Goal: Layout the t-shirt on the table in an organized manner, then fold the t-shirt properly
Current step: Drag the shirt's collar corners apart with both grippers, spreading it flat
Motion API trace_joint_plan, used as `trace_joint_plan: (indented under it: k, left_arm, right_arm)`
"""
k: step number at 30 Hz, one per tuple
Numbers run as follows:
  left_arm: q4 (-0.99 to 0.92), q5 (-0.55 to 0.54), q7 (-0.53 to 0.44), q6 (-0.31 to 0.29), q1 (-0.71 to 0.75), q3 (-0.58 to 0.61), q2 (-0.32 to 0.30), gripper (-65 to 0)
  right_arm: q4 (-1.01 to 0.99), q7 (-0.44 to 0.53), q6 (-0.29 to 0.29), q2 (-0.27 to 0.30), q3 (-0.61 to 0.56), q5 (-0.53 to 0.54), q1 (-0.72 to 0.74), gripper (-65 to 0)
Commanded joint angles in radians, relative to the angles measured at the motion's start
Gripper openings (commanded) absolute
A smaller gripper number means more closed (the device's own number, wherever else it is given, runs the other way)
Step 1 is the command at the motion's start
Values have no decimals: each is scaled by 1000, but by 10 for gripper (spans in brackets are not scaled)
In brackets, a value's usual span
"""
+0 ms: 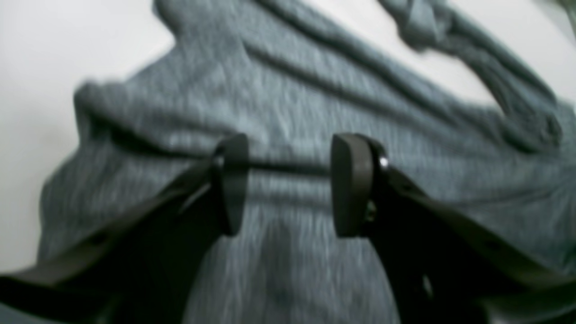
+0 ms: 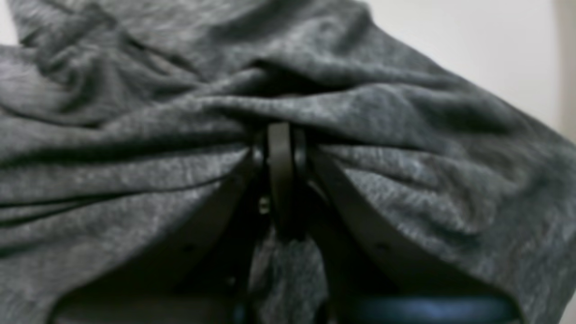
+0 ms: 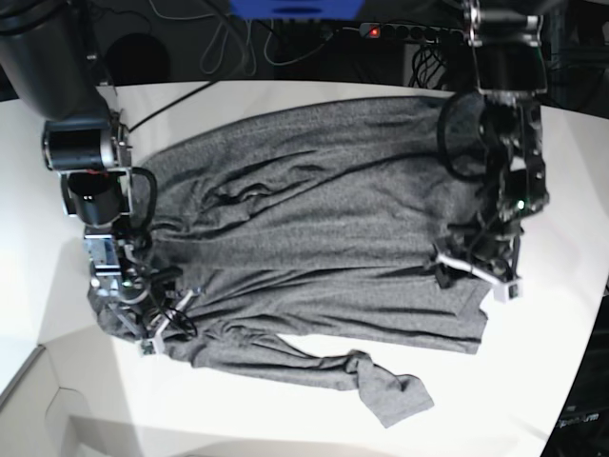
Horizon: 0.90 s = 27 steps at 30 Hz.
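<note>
You are dealing with a soft, wrinkly t-shirt — right gripper clenching a bunched fold; left gripper gaping above cloth — grab hems.

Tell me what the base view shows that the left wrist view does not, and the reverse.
Only the base view shows the whole t-shirt spread on the table, both arms, and the right gripper at one shirt edge. Only the left wrist view shows the left gripper close up, jaws apart above the wrinkled cloth. Both show grey shirt and white table.
</note>
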Motion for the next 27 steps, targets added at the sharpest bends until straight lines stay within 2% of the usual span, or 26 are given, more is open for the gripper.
trace_joint_plan:
  k: [1,4,6,8,12,14,18,22,27]
  left_arm:
    - [43,-10,-13,-6,15,-3,-7,-358]
    - [84,0,-15,-11,105,-4,-10,-358]
    - [78,0,-17,-11,148,-4,-19,-358]
    - [41,0,-17,-13,167,-6,-28,-357]
    - [-52,0,-21,-13,162,-4,-31,-357]
    - [-89,0,-58,-13,162,-4,-31,-357]
    - [-154,2,-156,-13,145,-4,-47,-357]
    - [-243,-4,-172,-13,96,-4,-111,-357]
    - [-258,-9,-172,-13,48,-4,-145,-357]
  right_arm:
    - [3,26,-78,22,2,-7,29,-650]
    - [-5,95,-268,27,3,-7,46,-650]
    - [0,104,-349,29,10,-7,50,-650]
    - [1,110,-388,27,11,-7,59,-650]
    - [44,101,-388,24,13,-3,58,-650]
    - [103,69,-388,24,13,-3,27,-650]
    - [345,-92,-386,30,13,-3,-57,-650]
    - [644,-264,-385,32,13,-3,-186,-650]
    - [1012,-494,-380,13,14,-1,-375,-650]
